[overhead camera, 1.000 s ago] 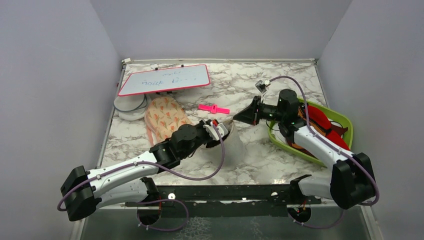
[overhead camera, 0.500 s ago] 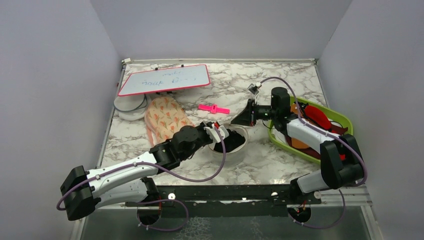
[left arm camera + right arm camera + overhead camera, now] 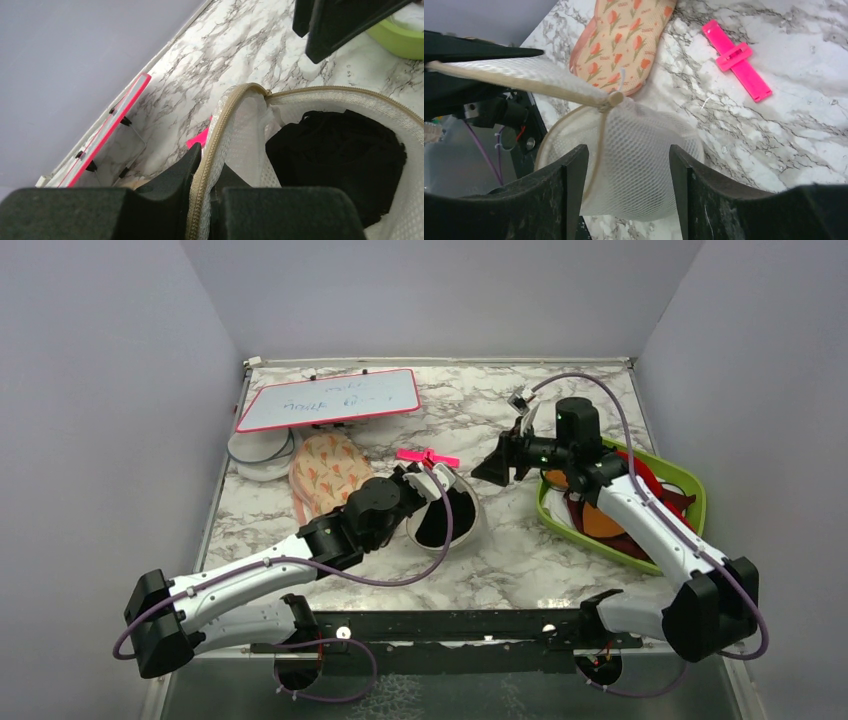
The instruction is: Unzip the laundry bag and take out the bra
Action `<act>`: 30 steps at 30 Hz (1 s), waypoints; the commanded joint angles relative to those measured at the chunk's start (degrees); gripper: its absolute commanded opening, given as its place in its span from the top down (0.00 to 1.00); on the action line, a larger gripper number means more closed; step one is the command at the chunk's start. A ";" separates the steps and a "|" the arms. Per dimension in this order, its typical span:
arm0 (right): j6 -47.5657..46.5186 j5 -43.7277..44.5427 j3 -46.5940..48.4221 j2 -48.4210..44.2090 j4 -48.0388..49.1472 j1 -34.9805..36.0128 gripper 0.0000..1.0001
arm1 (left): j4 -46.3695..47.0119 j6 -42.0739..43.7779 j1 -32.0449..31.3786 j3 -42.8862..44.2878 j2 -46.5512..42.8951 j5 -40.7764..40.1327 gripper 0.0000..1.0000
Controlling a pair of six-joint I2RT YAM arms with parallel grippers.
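**Q:** Surface and room?
**A:** Marbled table (image 3: 520,550), with plain grey walls on three sides. The laundry bag (image 3: 639,160) sits near the table's centre with its halves apart. The bra (image 3: 340,155) lies inside it.

**Q:** Anything unclear?
**A:** The bra reads only as a dark mass; I can't make out cups or straps. The green tray (image 3: 690,478) by the right edge is partly behind my right arm.

**Q:** Hands?
**A:** My left gripper (image 3: 205,172) reaches forward and is clamped on the bag's beige rim. My right gripper (image 3: 626,152) hovers between bag and tray, fingers spread and empty.

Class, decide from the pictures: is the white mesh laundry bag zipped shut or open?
Open: the laundry bag gapes along its beige rim, with the bra showing inside.
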 commanded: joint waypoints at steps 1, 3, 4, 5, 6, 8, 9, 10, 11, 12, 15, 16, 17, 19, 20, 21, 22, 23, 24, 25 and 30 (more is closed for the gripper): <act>-3.28 6.68 3.18 -4.74 -10.81 4.47 0.43 | -1.74 -3.73 -0.22 3.34 0.67 -2.75 1.00; 0.04 6.11 2.19 -6.49 -9.65 7.80 0.46 | -1.92 -3.98 -0.22 3.51 0.87 -2.68 1.00; 2.11 5.41 0.96 -7.10 -8.21 9.32 0.47 | -1.92 -4.06 -0.20 3.51 0.97 -2.53 1.00; 4.19 5.18 -0.31 -7.61 -6.57 11.26 0.47 | -2.03 -4.06 -0.20 3.63 1.18 -2.43 1.00; 5.59 6.09 -1.43 -7.90 -5.50 13.76 0.47 | -2.31 -4.27 -0.19 3.82 1.46 -2.31 1.00; 6.80 8.84 -2.96 -7.78 -5.01 17.79 0.46 | -2.76 -4.71 -0.22 4.18 2.06 -2.30 1.00; 7.47 9.07 -3.96 -7.53 -4.65 18.45 0.46 | -2.99 -4.91 -0.22 4.33 2.39 -2.31 1.00; 8.48 8.98 -5.20 -7.27 -3.65 18.68 0.45 | -3.18 -5.08 -0.19 4.49 2.73 -2.40 1.00; 9.44 8.74 -6.78 -7.15 -2.44 18.68 0.45 | -3.37 -5.25 -0.17 4.67 2.94 -2.50 1.00; 10.14 8.51 -8.18 -6.87 -1.71 18.72 0.45 | -3.60 -5.39 -0.19 4.84 3.30 -2.72 1.00; 9.12 11.56 -10.22 -5.95 -3.71 18.73 0.45 | -4.09 -5.74 -0.22 5.22 3.91 -4.54 1.00; 8.26 14.38 -10.07 -5.78 -5.95 18.70 0.45 | -4.19 -5.83 -0.19 5.33 4.05 -5.19 1.00; 7.59 18.24 -10.07 -5.89 -7.93 18.69 0.45 | -4.29 -5.98 -0.14 5.48 4.07 -5.79 1.00; 6.00 25.91 -10.16 -6.42 -11.09 18.64 0.45 | -4.36 -6.26 -0.13 5.54 4.16 -6.77 1.00; 5.23 30.33 -9.82 -6.63 -12.83 18.64 0.45 | -4.39 -6.29 -0.13 5.53 4.10 -6.94 1.00; 4.45 34.43 -9.42 -6.74 -14.55 18.64 0.45 | -4.38 -6.21 -0.13 5.53 4.08 -7.03 1.00; 3.78 37.85 -8.96 -6.94 -15.83 18.64 0.45 | -4.31 -6.11 -0.13 5.41 4.00 -7.02 1.00; 3.49 40.87 -8.71 -7.04 -16.64 18.64 0.45 | -4.32 -5.97 -0.08 5.44 3.99 -6.96 1.00; 3.25 42.69 -8.05 -7.09 -17.22 18.50 0.44 | -4.35 -5.82 -0.09 5.40 4.05 -7.00 1.00; 2.31 43.77 -7.47 -7.03 -17.37 18.47 0.44 | -4.42 -5.70 -0.10 5.41 4.16 -6.96 1.00; -0.98 46.15 -1.99 -5.26 -19.60 18.46 0.42 | -5.30 -5.20 -0.13 5.62 4.26 -6.32 1.00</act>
